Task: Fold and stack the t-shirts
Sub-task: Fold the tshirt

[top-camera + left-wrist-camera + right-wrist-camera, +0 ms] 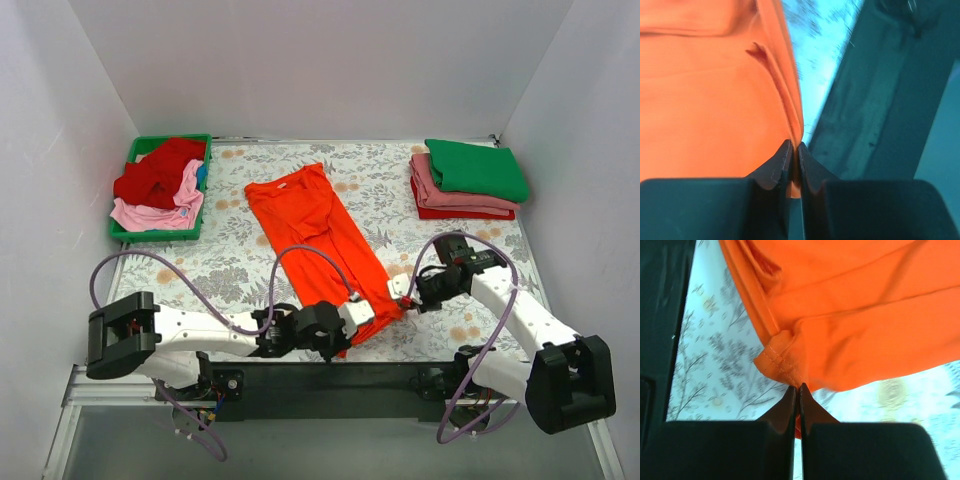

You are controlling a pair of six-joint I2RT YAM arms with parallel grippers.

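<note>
The bright orange t-shirt lies folded lengthwise in a long strip on the flowered table, its collar end toward the back. My left gripper is shut on its near bottom hem, as the left wrist view shows, with orange cloth pinched between the pads. My right gripper is shut on the other bottom corner; the right wrist view shows the stitched hem pinched. A stack of folded t-shirts, green on dusty pink on red, sits at the back right.
A green plastic tray at the back left holds crumpled red and light pink shirts. The dark front rail runs along the near table edge, just below the left gripper. White walls enclose the table.
</note>
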